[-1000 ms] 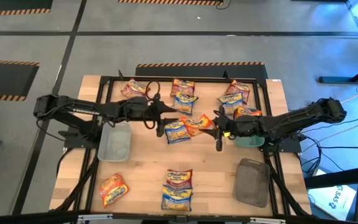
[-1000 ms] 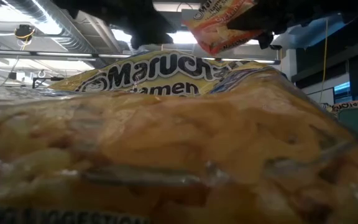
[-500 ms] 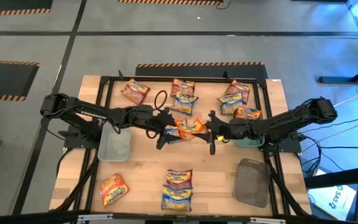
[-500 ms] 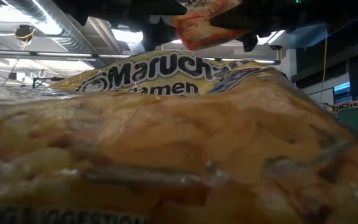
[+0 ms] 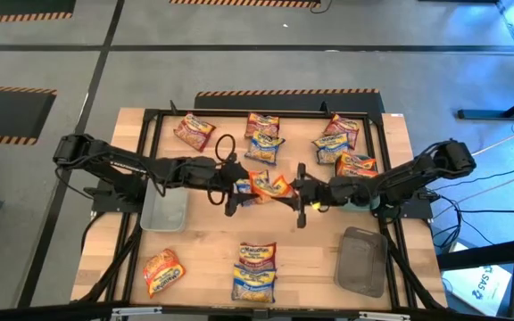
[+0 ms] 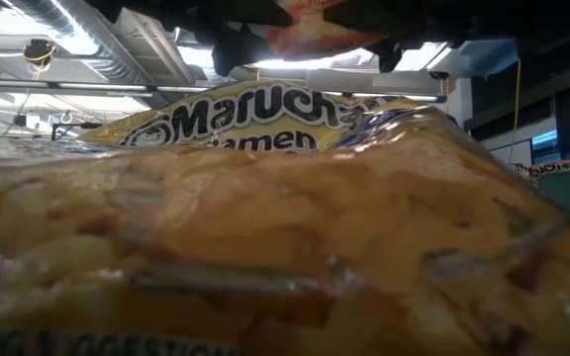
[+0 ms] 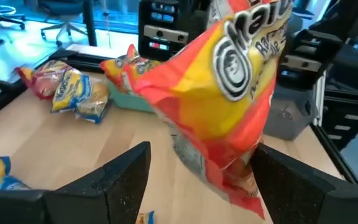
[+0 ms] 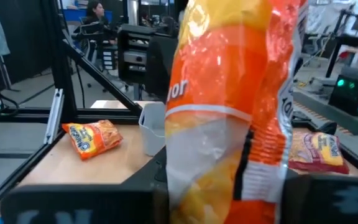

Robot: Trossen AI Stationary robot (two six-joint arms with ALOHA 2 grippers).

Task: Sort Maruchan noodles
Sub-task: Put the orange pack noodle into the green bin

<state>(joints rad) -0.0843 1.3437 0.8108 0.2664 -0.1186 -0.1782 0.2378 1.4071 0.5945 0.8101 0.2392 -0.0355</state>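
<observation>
Both arms meet over the middle of the wooden surface (image 5: 203,241). The right gripper (image 5: 299,189) has its fingers clamped on an orange noodle packet (image 5: 270,185), held up in the air. The left gripper (image 5: 232,189) sits right at the packet's other end with its fingers spread wide apart around it. Other packets lie scattered around, plus a stack (image 5: 254,271) at the near edge.

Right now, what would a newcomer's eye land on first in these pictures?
The orange-red packet held above mid-table by the right gripper, with the left gripper open around its other end. Next, the scattered noodle packets along the far side, and the ramen packet filling the low view.
</observation>
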